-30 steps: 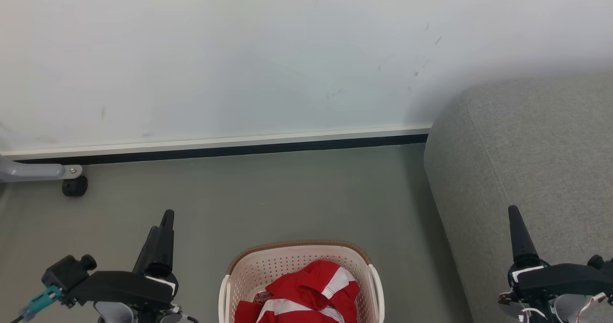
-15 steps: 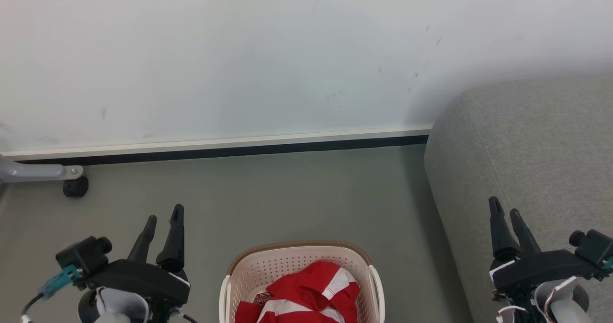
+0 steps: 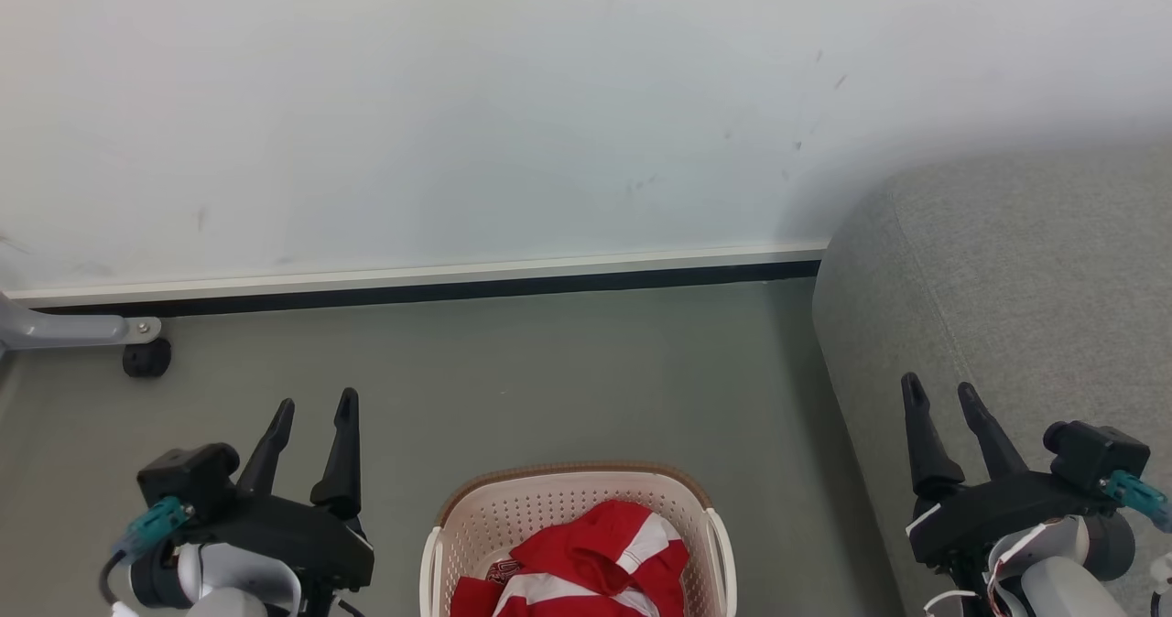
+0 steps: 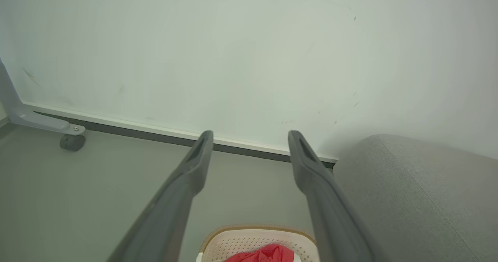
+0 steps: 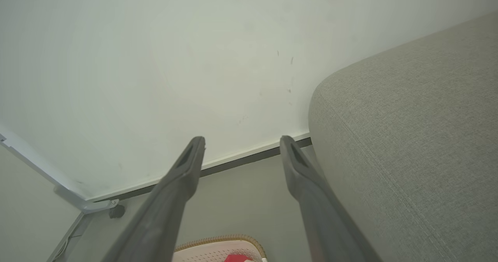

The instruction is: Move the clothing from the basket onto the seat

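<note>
1. clothing [image 3: 577, 562] is lying crumpled in the perforated cream basket [image 3: 568, 472], soft red fabric with white stripes, partly cut off by the frame edge.
2. left tool [image 3: 315, 403] and right tool [image 3: 938, 385] are both hanging empty, fingers spread, with the basket sitting between them; the left is perhaps slightly nearer.
3. seat [image 3: 1007, 278], rounded grey weave, is standing just beside the right tool.

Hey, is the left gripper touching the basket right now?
Apart. In the head view the left gripper hangs open to the left of the basket, with grey floor showing between them.
</note>
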